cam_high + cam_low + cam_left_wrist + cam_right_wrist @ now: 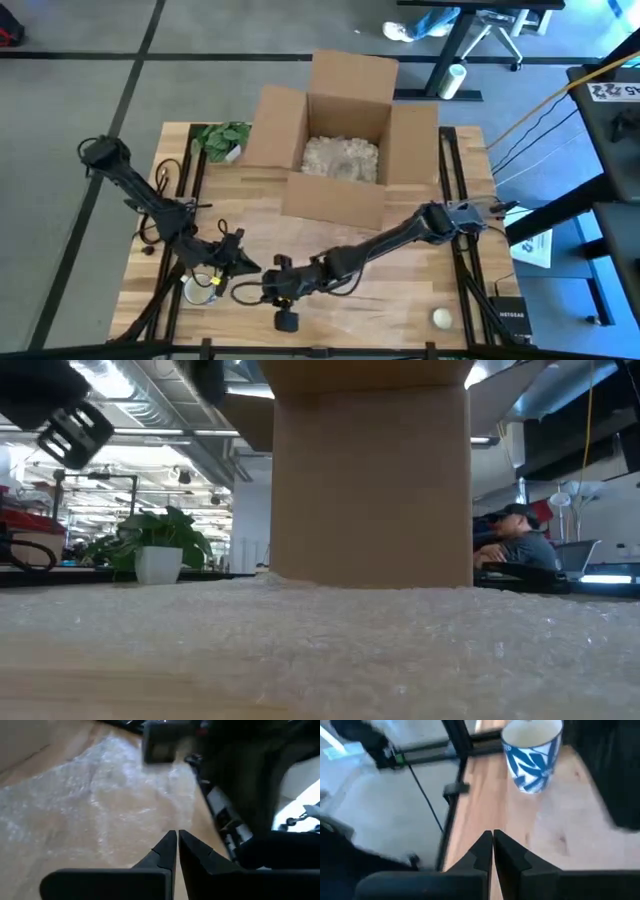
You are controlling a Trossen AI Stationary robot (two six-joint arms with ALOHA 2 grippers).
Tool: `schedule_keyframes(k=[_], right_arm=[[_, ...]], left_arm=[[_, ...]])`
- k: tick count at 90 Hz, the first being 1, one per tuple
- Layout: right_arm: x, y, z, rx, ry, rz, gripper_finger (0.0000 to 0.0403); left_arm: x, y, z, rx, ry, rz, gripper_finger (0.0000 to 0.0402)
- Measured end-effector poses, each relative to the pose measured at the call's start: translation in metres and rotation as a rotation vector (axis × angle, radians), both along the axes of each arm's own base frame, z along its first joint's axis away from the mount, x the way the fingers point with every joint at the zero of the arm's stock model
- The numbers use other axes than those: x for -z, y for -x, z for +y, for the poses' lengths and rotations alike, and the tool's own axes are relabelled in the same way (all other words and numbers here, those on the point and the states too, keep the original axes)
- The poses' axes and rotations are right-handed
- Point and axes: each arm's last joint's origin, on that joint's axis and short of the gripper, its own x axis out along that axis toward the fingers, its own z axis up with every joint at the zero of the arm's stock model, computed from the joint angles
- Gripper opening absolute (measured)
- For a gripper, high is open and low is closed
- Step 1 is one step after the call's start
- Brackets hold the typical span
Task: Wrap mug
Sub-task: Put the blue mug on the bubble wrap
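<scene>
Reading what there is: white letters spelling "NETGEAR" on the small black box [510, 322] at the table's near right corner. A white sheet [610, 91] on the dark desk at far right carries big dark characters, too skewed to make out

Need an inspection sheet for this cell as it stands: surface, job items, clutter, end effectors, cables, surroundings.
Surface: wooden table, bubble wrap sheet spread over it.
Job's things: blue-patterned white mug upright on bare wood near the front left edge, unwrapped.
Clutter: open cardboard box with filler; potted plant; small white ball.
Grippers: left end effector shut, empty, over the wrap; right end effector shut, empty, short of the mug.
Cables: black cables along the left side.
Surroundings: seated person behind.
</scene>
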Motion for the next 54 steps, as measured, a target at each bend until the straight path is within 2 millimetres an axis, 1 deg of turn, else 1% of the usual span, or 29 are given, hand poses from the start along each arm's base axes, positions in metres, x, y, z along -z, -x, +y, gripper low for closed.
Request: schedule_keyframes(k=[9, 14, 24, 38, 46, 54], right_arm=[[0.021, 0.003, 0.001, 0.038, -0.068, -0.079, 0.0], [0.028, 0.005, 0.001, 0.085, -0.101, -0.138, 0.0], [0.051, 0.018, 0.004, 0.149, -0.133, -0.202, 0.0], [0.077, 0.045, 0.011, 0.244, -0.217, -0.302, 0.0], [0.094, 0.065, 0.013, 0.275, -0.255, -0.342, 0.0], [0.104, 0.088, 0.013, 0.317, -0.292, -0.363, 0.0]], left_arm=[[-0.004, 0.005, -0.002, 0.019, 0.005, -0.018, 0.0], [-0.006, 0.008, -0.003, 0.028, 0.009, -0.025, 0.0], [-0.006, 0.013, -0.005, 0.032, 0.0, -0.018, 0.0], [-0.01, 0.021, -0.008, 0.053, -0.003, -0.039, 0.0], [-0.014, 0.026, -0.009, 0.069, -0.016, -0.065, 0.0], [-0.018, 0.032, -0.007, 0.058, -0.034, -0.085, 0.0]])
